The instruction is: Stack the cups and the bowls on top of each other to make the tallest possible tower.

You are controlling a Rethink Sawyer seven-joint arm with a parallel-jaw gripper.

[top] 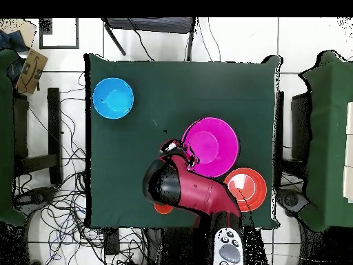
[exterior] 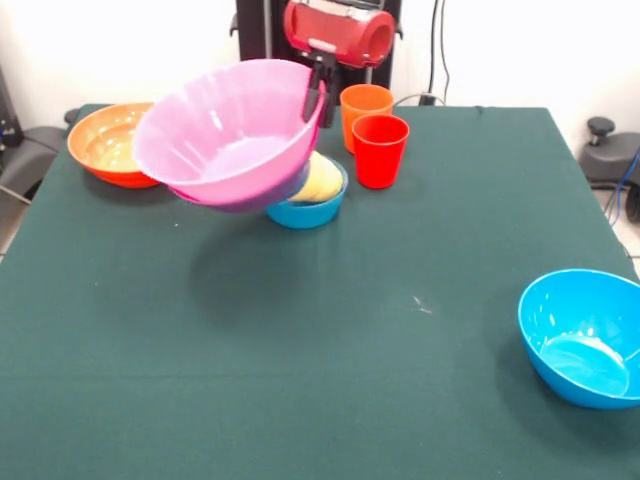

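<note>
My gripper is shut on the right rim of the large pink bowl and holds it tilted above the table; in the overhead view the gripper is at the pink bowl's edge. A purple band shows along the bowl's underside, perhaps the purple bowl nested beneath. Behind it a small blue bowl holds a yellow thing. The orange cup and red cup stand upright just to the right. No stack stands on the table.
The large orange bowl sits at the back left; it also shows in the overhead view. The bright blue bowl sits alone at the front right, and in the overhead view. The arm hides the cups from above.
</note>
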